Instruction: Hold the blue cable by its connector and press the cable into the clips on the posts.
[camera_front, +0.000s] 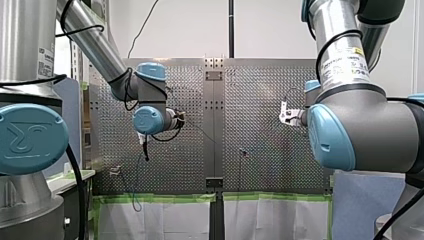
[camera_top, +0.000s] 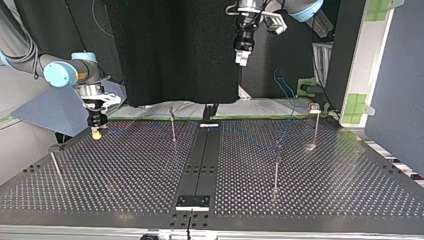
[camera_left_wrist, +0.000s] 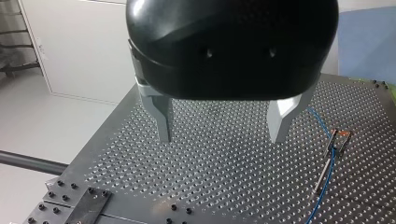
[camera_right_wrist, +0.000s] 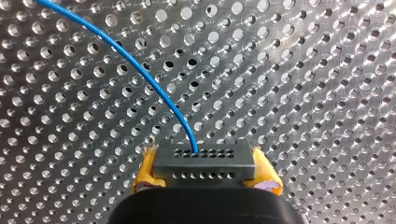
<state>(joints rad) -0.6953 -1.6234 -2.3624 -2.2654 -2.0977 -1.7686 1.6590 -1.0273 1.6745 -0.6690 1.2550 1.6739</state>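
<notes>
My right gripper (camera_right_wrist: 206, 171) is shut on the dark connector (camera_right_wrist: 201, 159), its yellow pads (camera_right_wrist: 145, 171) on either side of it. The blue cable (camera_right_wrist: 138, 66) curves away from the connector over the perforated table. In the top view my right gripper (camera_top: 96, 132) hangs low over the table at the left, and the blue cable (camera_top: 286, 102) rises behind the far edge at the right. My left gripper (camera_left_wrist: 222, 135) is open with nothing between its metal fingers (camera_left_wrist: 161, 120), high above the table (camera_top: 242, 59). Beside it, the cable (camera_left_wrist: 328, 169) runs along a clip post (camera_left_wrist: 340, 140).
Thin posts stand on the table in the top view: one at the left edge (camera_top: 56, 165), one left of the middle (camera_top: 173, 126), two at the right (camera_top: 276, 170) (camera_top: 315, 125). A dark rail (camera_top: 202, 160) runs down the table's middle.
</notes>
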